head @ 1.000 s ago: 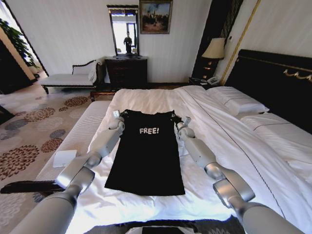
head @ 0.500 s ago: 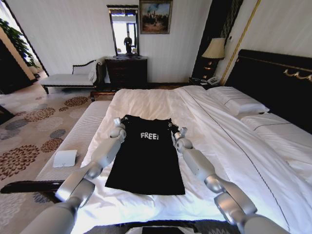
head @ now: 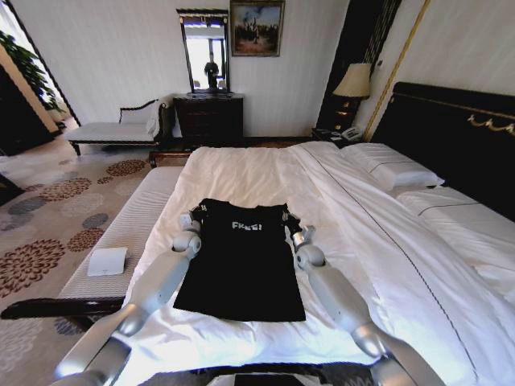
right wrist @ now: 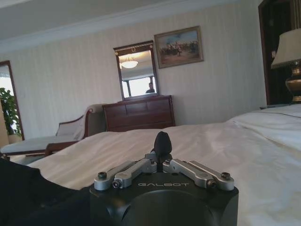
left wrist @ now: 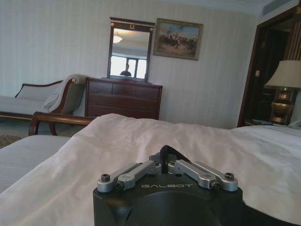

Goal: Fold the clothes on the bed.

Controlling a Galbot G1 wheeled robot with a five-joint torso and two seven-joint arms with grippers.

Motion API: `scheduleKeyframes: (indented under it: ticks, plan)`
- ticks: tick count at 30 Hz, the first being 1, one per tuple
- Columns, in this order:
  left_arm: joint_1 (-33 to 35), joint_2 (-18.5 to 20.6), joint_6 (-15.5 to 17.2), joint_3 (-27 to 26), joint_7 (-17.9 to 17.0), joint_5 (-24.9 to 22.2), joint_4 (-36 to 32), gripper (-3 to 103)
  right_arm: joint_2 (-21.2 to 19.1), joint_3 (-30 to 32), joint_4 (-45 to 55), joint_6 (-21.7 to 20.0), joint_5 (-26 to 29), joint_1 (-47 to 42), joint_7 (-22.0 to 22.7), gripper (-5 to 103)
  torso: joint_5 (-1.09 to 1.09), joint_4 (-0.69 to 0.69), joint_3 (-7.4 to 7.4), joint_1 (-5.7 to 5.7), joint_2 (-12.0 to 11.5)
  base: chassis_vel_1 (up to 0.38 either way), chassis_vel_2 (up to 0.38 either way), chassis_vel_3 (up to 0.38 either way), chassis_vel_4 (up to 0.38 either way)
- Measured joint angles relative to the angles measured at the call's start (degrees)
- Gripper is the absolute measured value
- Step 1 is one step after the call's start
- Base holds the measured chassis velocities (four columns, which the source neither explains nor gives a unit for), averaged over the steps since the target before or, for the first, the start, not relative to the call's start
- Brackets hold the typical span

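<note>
Your left gripper (head: 187, 219) and right gripper (head: 301, 234) are each pinched closed on a top corner of the T-shirt (head: 241, 265). On the bed (head: 338, 193) it lies flat, spread at its full width. You've begun the lengthwise fold: the top edge is curling over the lettering, the lower part still unfolded.
</note>
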Motion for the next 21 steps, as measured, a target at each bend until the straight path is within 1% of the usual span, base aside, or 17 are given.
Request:
scheduleKeyframes:
  ticks: [2,5,6,8,11,12,13,16,17,18,21]
  plan:
    - [0.86,0.29,-0.07,-0.10,-0.19,0.33,-1.07,1,-0.02,0.21,1.09,0.02,-0.25,-1.14,0.24,1,0.00,0.00,0.00,0.00,0.00,0.000,0.000,0.000,0.000]
    - [5.49,1.20,-0.41,-1.08,-0.87,1.88,-6.64,1,-0.65,1.30,5.22,0.39,-2.34,-6.05,0.90,1,0.00,-0.03,0.00,-0.01,0.00,0.000,0.000,0.000,0.000]
    - [5.49,1.20,-0.41,-1.08,-0.87,1.88,-6.64,1,-0.65,1.30,5.22,0.39,-2.34,-6.05,0.90,1,0.00,-0.03,0.00,-0.01,0.00,0.000,0.000,0.000,0.000]
    - [8.55,1.45,-0.48,-2.18,-1.15,2.50,-9.16,1,-0.68,2.29,6.82,0.78,-3.91,-8.28,0.89,1,0.01,-0.03,0.00,0.00,0.00,0.000,0.000,0.000,0.000]
    - [12.34,1.93,-0.76,-3.69,-1.46,3.29,-11.83,1,-0.79,3.39,9.24,0.87,-4.74,-11.37,0.77,1,0.00,-0.02,-0.01,0.01,0.00,0.000,0.000,0.000,0.000]
    - [12.34,1.93,-0.76,-3.69,-1.46,3.29,-11.83,1,-0.79,3.39,9.24,0.87,-4.74,-11.37,0.77,1,0.00,-0.02,-0.01,0.01,0.00,0.000,0.000,0.000,0.000]
    - [14.18,2.17,-0.92,-4.28,-1.54,3.55,-12.99,1,-0.81,3.65,10.21,0.91,-5.32,-12.70,0.74,1,-0.01,-0.02,0.00,0.01,0.00,0.000,0.000,0.000,0.000]
    - [19.11,2.67,-1.30,-5.97,-1.61,4.13,-16.05,1,-0.29,4.31,11.89,1.37,-7.51,-16.04,0.65,1,0.02,-0.02,0.00,0.01,0.00,0.000,0.000,0.000,0.000]
    - [19.11,2.67,-1.30,-5.97,-1.61,4.13,-16.05,1,-0.29,4.31,11.89,1.37,-7.51,-16.04,0.65,1,0.02,-0.02,0.00,0.01,0.00,0.000,0.000,0.000,0.000]
    - [21.81,2.75,-1.61,-6.74,-1.62,4.88,-17.60,1,0.30,5.04,12.79,1.57,-8.37,-17.82,0.65,1,-0.01,-0.01,0.00,0.01,0.00,0.000,0.000,0.000,0.000]
    - [26.06,2.59,-2.35,-8.11,-1.56,6.84,-19.80,1,1.40,6.96,14.92,1.89,-9.76,-21.74,0.65,1,0.01,-0.01,0.00,0.01,0.00,0.000,0.000,0.000,0.000]
